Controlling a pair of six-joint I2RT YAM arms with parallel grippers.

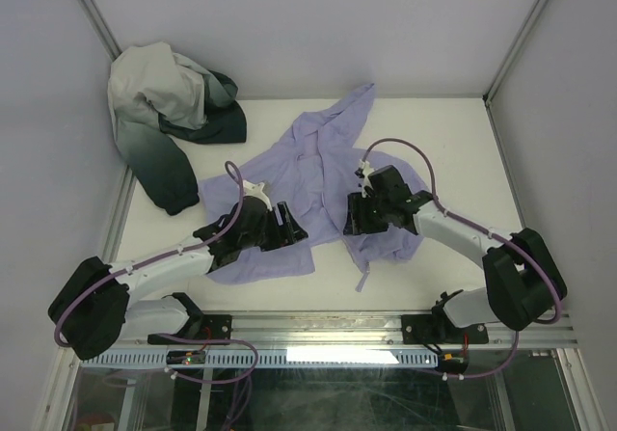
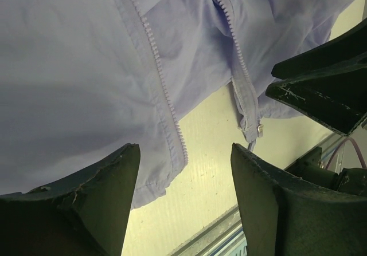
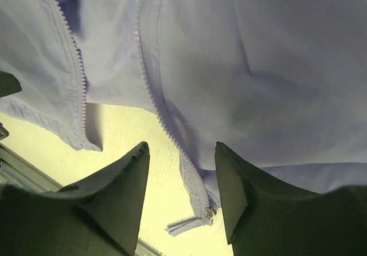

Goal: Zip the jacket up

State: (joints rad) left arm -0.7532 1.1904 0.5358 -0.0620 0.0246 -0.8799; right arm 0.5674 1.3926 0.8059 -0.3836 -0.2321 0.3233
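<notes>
The lavender jacket (image 1: 318, 175) was found spread front-up on the white surface (image 1: 453, 142), open at the front, with its two rows of zipper teeth (image 2: 155, 61) (image 2: 232, 27) lying apart and unjoined. The step in hand was judged to be the approach to the bottom ends of the zipper, with nothing fastened yet. The left hand (image 2: 183, 153) was held released over the hem of one front panel, and the right hand (image 3: 182, 147) was likewise held released, nothing grasped, just above the other row, near its slider (image 3: 210, 213). For the next move, one row's free end would need to be pinched and fed into the slider while the other side was steadied. One jacket, one white-and-green garment (image 1: 169, 113), two hands, two tooth rows and one slider were counted.
</notes>
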